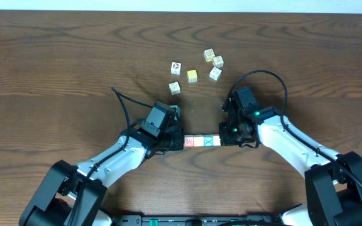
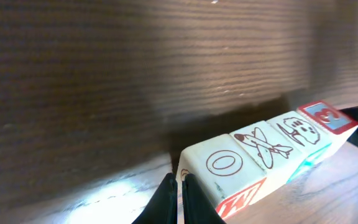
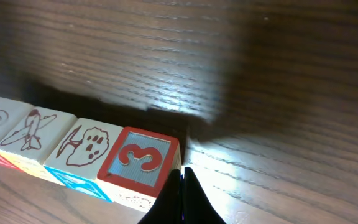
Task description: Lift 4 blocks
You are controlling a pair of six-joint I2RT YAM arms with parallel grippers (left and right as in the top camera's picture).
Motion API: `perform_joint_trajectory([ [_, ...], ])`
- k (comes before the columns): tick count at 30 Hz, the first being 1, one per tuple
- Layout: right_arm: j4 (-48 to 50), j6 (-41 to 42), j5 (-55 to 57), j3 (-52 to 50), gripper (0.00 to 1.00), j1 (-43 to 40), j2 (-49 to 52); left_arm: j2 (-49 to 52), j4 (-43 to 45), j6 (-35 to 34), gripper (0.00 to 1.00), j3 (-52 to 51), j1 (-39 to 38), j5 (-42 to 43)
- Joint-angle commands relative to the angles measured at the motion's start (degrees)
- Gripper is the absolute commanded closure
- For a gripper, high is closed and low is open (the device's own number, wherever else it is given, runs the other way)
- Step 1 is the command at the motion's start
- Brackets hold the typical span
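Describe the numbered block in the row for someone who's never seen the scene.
On the wooden table, nearer the robot than the loose cubes, a straight row of four blocks is squeezed between both arms' shut jaws. Take the end block by the right arm. In the wrist views it alone shows a red-framed 3; its neighbours show line drawings.

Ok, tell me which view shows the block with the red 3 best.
Right wrist: the 3 block sits close and sharp, numeral fully readable. Left wrist shows it small at the row's far end, numeral skewed. Overhead shows only the tiny row; numeral illegible.
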Motion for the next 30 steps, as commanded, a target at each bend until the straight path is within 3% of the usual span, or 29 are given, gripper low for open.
perform_joint_trajectory([
  [1, 1.29, 0.79, -4.17, 0.07, 0.99, 1.9, 0.28, -0.04, 0.31, 1.03, 0.93, 2.99, -1.36, 1.68],
  [11, 2.67, 0.79, -0.07, 0.07, 0.98, 1.9, 0.28, -0.04, 0.33, 0.98, 0.92, 2.99, -1.36, -2.84],
  [30, -1.03, 2.14, 2.64, 0.02, 0.97, 1.9, 0.28, -0.04, -1.79, 0.96, 0.92, 2.99, -1.66, -2.82],
])
